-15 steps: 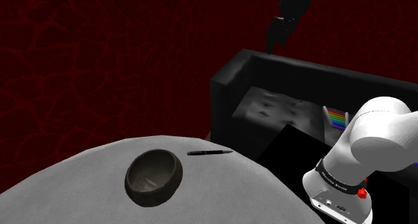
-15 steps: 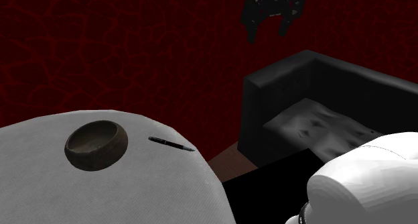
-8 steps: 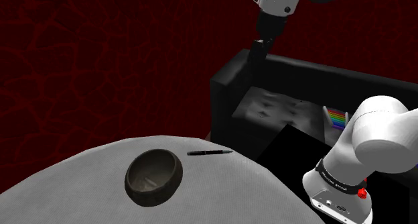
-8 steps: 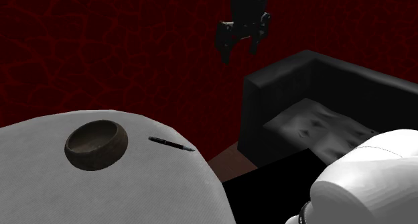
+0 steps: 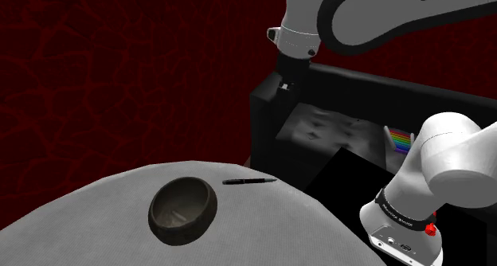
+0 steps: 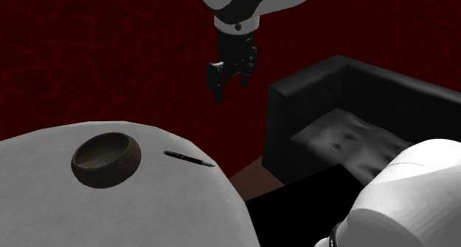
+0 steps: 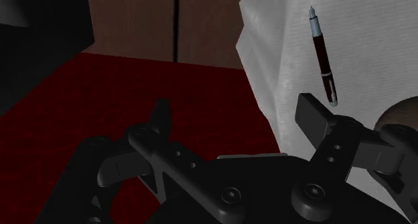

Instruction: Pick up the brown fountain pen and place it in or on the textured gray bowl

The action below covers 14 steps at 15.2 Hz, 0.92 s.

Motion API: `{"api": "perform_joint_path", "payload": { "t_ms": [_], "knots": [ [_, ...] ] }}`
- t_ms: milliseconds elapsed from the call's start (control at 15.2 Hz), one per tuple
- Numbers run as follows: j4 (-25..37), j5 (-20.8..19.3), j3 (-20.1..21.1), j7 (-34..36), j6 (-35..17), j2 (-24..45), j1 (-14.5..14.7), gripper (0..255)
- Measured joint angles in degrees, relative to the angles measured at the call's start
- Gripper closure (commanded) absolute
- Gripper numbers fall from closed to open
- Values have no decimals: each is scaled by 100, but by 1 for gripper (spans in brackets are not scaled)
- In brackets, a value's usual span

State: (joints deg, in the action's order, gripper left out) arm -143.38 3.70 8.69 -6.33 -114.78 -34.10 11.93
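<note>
In the wrist view the bowl (image 7: 404, 117) runs off the edge, partly behind one of my fingers (image 7: 315, 115). In the shoulder view my gripper (image 5: 284, 87) is lost against the black sofa (image 5: 358, 89), and my shoulder joint (image 5: 454, 161) covers part of a rainbow-striped thing (image 5: 397, 137).

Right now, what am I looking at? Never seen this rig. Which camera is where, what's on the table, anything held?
A white robot arm with a black two-finger gripper. Shoulder view: camera beside its stand, looking down. Second exterior view: another room camera. Wrist view: camera on the hand, looking along the fingers. On the round grey table lie a dark bowl and, apart from it, a fountain pen. The gripper hangs open in the air, holding nothing.
</note>
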Motion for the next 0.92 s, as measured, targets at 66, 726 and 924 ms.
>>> {"api": "perform_joint_path", "payload": {
  "t_ms": [66,726,924],
  "knots": [
    [-27,28,55,-54,-130,120,74,0],
    [-250,256,634,-576,-1368,1310,792,0],
    [-261,279,835,-668,-1730,1710,981,0]
  ]
}}
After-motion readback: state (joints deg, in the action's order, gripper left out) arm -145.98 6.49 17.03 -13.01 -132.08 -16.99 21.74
